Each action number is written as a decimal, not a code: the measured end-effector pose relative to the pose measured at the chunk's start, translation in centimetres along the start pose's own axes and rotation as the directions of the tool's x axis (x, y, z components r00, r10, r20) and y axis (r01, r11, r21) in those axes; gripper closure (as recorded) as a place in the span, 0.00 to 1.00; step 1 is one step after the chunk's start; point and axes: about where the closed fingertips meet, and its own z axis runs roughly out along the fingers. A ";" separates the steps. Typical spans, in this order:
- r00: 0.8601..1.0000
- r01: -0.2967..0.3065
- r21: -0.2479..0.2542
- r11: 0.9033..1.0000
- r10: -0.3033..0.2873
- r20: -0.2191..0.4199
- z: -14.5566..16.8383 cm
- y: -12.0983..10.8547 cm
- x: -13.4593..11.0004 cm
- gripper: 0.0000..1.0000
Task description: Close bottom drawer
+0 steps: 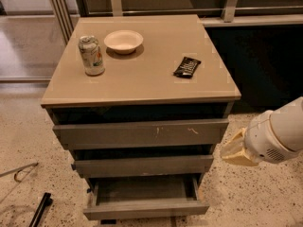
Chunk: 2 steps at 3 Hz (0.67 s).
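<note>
The bottom drawer point(146, 207) is the lowest of three grey drawers in the cabinet. It stands pulled out, and its shallow grey box shows empty. Its plain front faces me near the bottom of the view. My gripper point(236, 151) comes in from the right on a white arm. It hangs beside the cabinet's right side, level with the middle drawer point(142, 165), above and to the right of the bottom drawer. It holds nothing that I can see.
The top drawer point(140, 133) has pale scratch marks. On the cabinet top point(142, 74) stand a can point(91, 55), a white bowl point(123, 41) and a black packet point(187, 66). A black object point(40, 209) and a wire point(19, 172) lie on the speckled floor at the left.
</note>
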 end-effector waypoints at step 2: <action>1.000 -0.016 -0.027 1.000 0.016 -0.003 3.1 1.3 2.0 1.00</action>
